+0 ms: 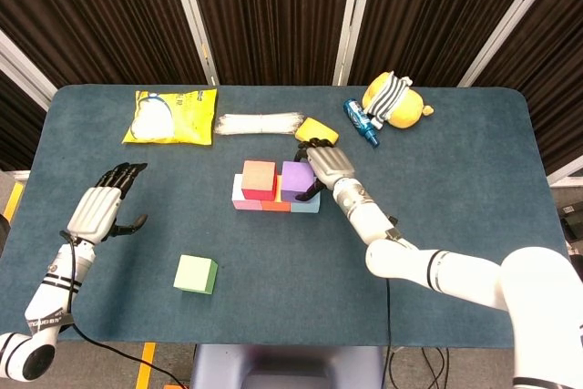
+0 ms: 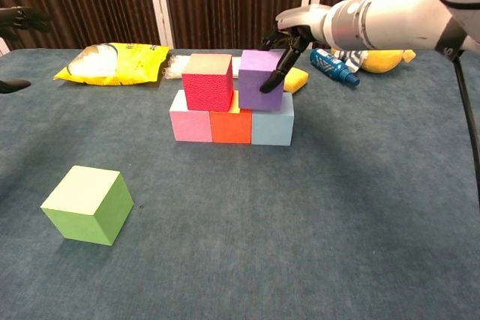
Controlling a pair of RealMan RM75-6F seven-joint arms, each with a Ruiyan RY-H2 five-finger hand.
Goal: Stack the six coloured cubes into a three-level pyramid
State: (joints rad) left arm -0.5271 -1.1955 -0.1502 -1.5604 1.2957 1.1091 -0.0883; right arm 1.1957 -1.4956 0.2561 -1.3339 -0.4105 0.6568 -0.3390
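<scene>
1. The left hand (image 1: 102, 204) sits at the table's 9 o'clock side in the head view; the chest view shows only dark fingertips cut off at its left edge. Its fingers are spread and hold nothing.
2. The right hand (image 2: 294, 29) covers the purple cube (image 2: 260, 79) from above and behind, a finger reaching down its front face, gripping it. The cube's far side is hidden by the hand.
3. The purple cube rests on the second level, over the orange cube (image 2: 231, 127) and light blue cube (image 2: 271, 124), just beside the red cube (image 2: 208, 82); whether the two upper cubes touch cannot be told.
4. The pink cube (image 2: 190, 124) completes the bottom row, at its left end. In the head view the bottom row shows only as thin strips under the upper cubes.
5. The green cube (image 1: 196, 274) lies alone at 7 o'clock from the stack, well apart from it.
6. Beyond the stack, at 12 o'clock, lies a yellow sponge (image 1: 314, 127), partly hidden by the right hand, and a white bundle (image 1: 260, 123) too unclear to name.
7. A yellow snack bag (image 1: 170, 116) lies at 10 o'clock.
8. A blue bottle (image 1: 359, 119) and a yellow plush toy (image 1: 396, 102) lie at 1 o'clock, partly hidden by the right arm in the chest view.
9. All this rests on the blue table (image 1: 474, 189).
</scene>
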